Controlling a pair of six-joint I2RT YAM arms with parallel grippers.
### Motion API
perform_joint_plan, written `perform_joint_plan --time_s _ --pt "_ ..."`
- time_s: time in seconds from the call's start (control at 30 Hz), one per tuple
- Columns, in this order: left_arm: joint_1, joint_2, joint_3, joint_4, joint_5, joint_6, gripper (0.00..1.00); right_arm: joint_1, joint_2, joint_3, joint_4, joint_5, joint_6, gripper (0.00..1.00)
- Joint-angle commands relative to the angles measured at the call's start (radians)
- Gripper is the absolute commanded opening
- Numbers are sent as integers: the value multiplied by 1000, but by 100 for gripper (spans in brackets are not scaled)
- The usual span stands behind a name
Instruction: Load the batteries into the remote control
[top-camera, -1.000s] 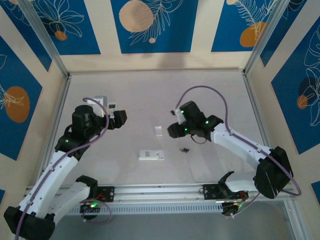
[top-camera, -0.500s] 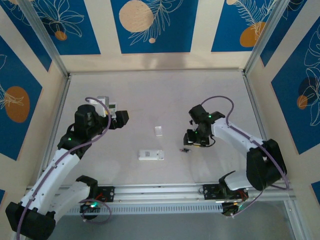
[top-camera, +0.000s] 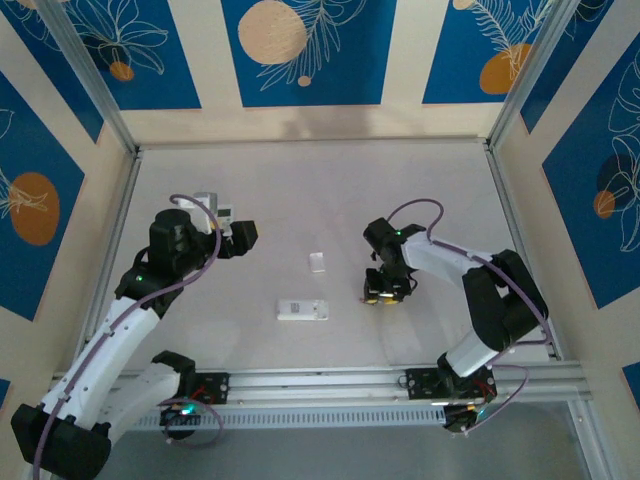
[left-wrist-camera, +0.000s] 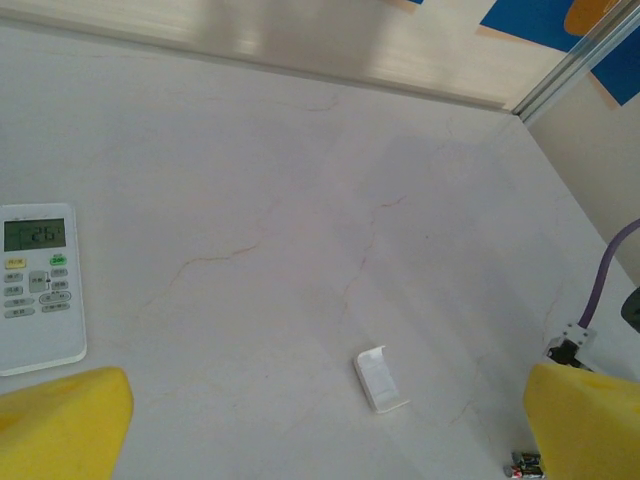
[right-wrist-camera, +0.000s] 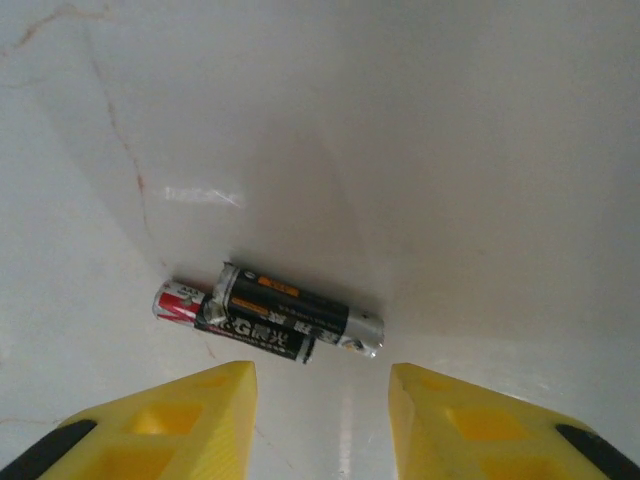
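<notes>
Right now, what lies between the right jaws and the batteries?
Nothing: in the right wrist view only bare table separates the open right jaws from the batteries, lying together just ahead.

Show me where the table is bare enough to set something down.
Widest bare patch: the far half of the table, between the back wall and the white cover. Also bare: the near strip between the white remote and the front rail. Crowded: around the batteries, where the open right gripper hangs, and by the left gripper beside the display remote.
</notes>
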Motion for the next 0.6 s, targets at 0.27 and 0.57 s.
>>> perform_joint_plan --time_s 0.27,0.57 --pt "-4 -5 -13 -1 13 -3 100 23 110 83 -31 62 -51 40" --pt "-4 1 -16 7 13 -3 100 16 128 81 -52 127 -24 37"
